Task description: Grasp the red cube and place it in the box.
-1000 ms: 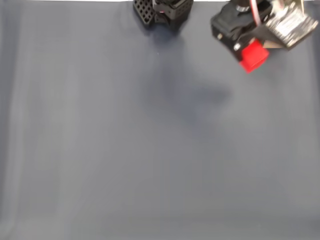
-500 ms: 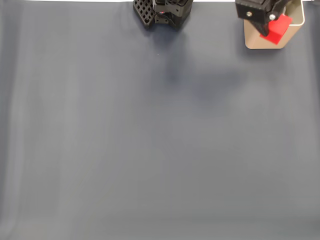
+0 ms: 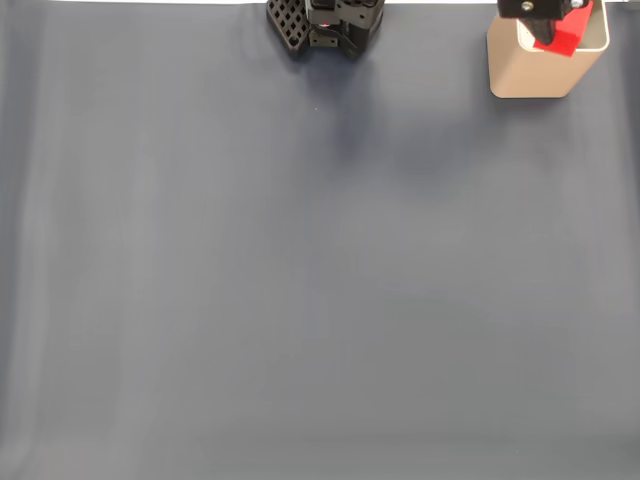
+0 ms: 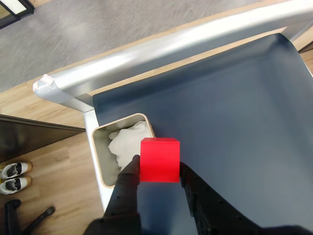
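The red cube (image 4: 159, 160) sits clamped between my two black fingers, so my gripper (image 4: 160, 169) is shut on it. In the wrist view it hangs high above the table, just right of the beige box (image 4: 100, 161), whose open top shows crumpled white stuff inside. The fixed view has the red cube (image 3: 562, 33) at the top right, over the rim of the box (image 3: 540, 75), with the gripper (image 3: 545, 12) partly cut off by the picture's top edge.
A dark grey-blue mat (image 3: 320, 270) covers the table. The arm's black base (image 3: 325, 25) stands at the top centre of the fixed view. In the wrist view a silver table rail (image 4: 161, 49) runs behind the box, with wooden floor beyond.
The gripper carried the red cube from left of and below the box up and right, until the cube hangs over the box's rim. The box, first hidden by the arm, now shows.
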You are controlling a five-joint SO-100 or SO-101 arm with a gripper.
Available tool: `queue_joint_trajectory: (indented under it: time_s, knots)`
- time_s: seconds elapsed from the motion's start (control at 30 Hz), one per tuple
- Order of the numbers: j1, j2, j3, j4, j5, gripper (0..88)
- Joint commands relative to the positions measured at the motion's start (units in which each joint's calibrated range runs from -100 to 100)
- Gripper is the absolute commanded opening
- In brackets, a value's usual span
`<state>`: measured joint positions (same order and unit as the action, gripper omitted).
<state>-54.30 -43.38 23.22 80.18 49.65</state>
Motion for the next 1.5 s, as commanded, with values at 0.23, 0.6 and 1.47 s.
queue_joint_trajectory:
  time_s: [0.23, 0.6, 1.47]
  knots:
    - [-7.07, 1.19, -2.08, -0.45, -1.27, 0.3]
    - [-8.99, 1.71, -0.25, -3.4, 1.86, 0.4]
    - [-11.97, 0.24, 3.67, -4.96, 2.0, 0.8]
